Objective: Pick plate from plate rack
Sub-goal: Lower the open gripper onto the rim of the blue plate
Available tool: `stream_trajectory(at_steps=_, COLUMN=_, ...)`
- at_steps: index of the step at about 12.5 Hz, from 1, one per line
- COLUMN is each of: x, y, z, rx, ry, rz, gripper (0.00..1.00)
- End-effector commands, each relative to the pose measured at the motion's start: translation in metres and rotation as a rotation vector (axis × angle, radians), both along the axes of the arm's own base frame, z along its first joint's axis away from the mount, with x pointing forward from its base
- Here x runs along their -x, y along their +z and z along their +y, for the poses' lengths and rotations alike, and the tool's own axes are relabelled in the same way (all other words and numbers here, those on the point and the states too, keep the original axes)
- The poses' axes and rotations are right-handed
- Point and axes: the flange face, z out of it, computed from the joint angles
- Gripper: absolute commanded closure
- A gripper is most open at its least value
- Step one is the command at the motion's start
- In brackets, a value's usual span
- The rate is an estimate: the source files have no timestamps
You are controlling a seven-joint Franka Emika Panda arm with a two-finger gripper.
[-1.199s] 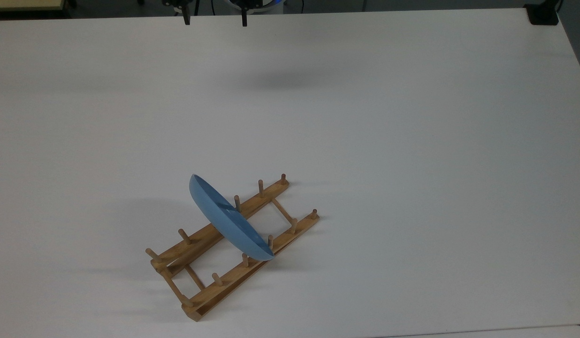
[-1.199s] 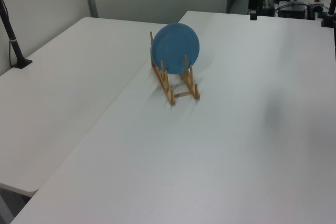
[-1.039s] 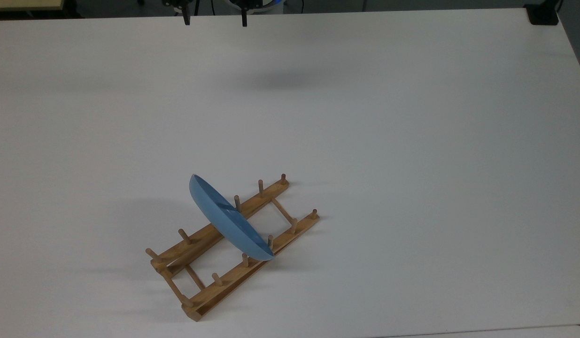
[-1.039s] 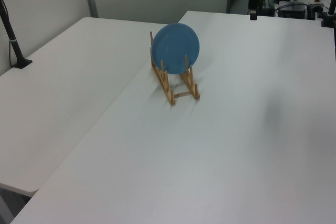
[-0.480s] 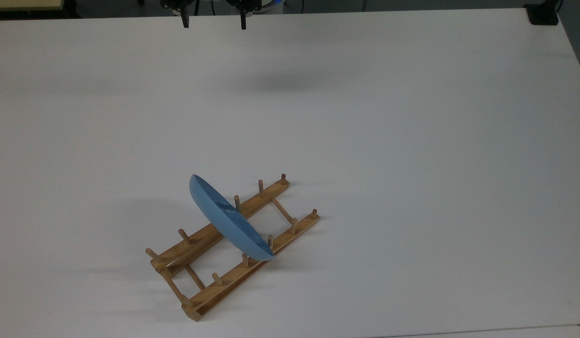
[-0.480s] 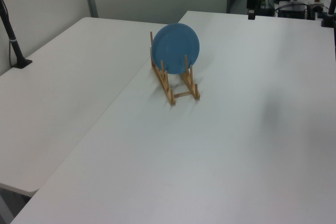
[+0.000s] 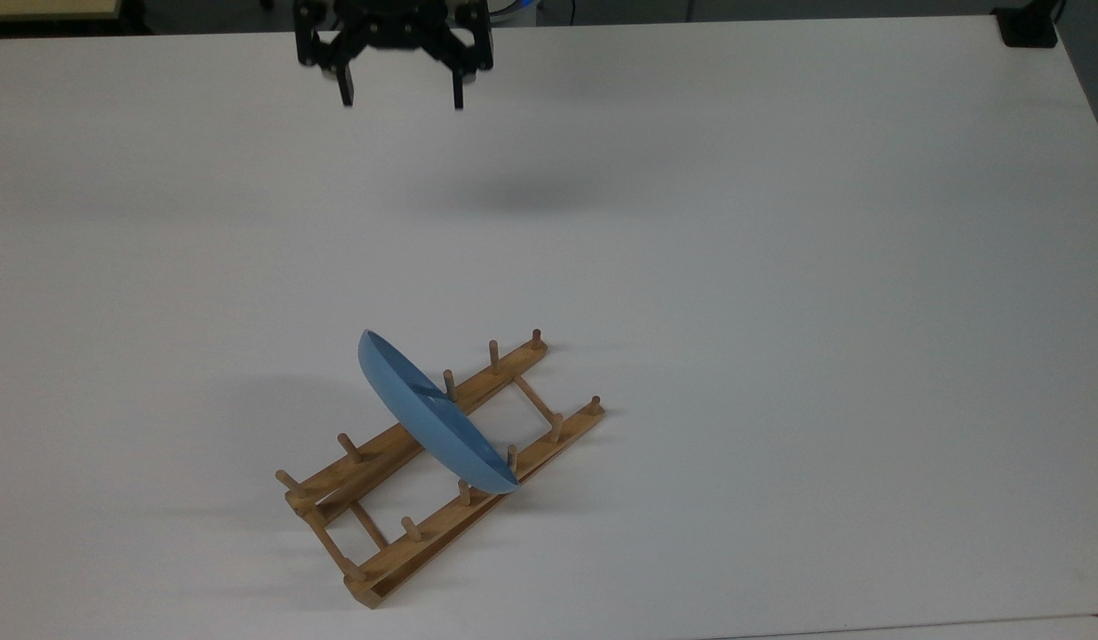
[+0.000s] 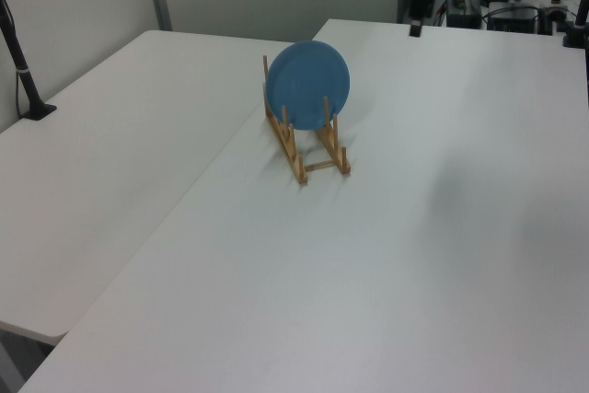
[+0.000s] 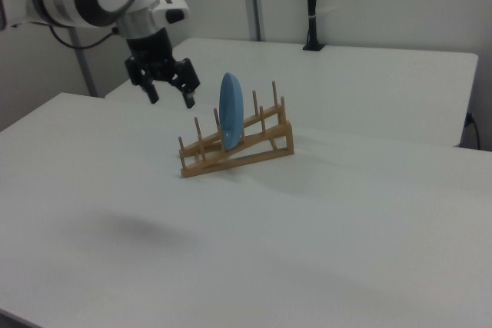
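While the plate (image 7: 433, 418) stands on edge betw. the pegs of the plate rack (image 7: 442, 467), the gripper (image 7: 401, 100) hangs well apart above the table (image 7: 780, 267), fingers spread wide, holding nothing.

Bright, even overhead light; the matte white table (image 7: 780, 267) reads slightly grey with mild corner darkening. Soft, diffuse shadows lie beside the light-brown wooden plate rack (image 7: 406, 524). The black two-finger gripper (image 7: 399, 96) looks faintly blurred.
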Motion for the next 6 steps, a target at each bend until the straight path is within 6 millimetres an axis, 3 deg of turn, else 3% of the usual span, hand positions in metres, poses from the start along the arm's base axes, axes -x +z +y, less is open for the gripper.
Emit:
stream_trajectory(at_steps=1, x=-0.053, y=-0.01, z=0.005, rx=-0.032, ry=-0.091, rz=-0.185, gripper=0.0)
stream_trajectory(at_steps=6, x=-0.104, y=-0.033, z=0.026, rx=0.054, ry=-0.086, rz=-0.407, gripper=0.0)
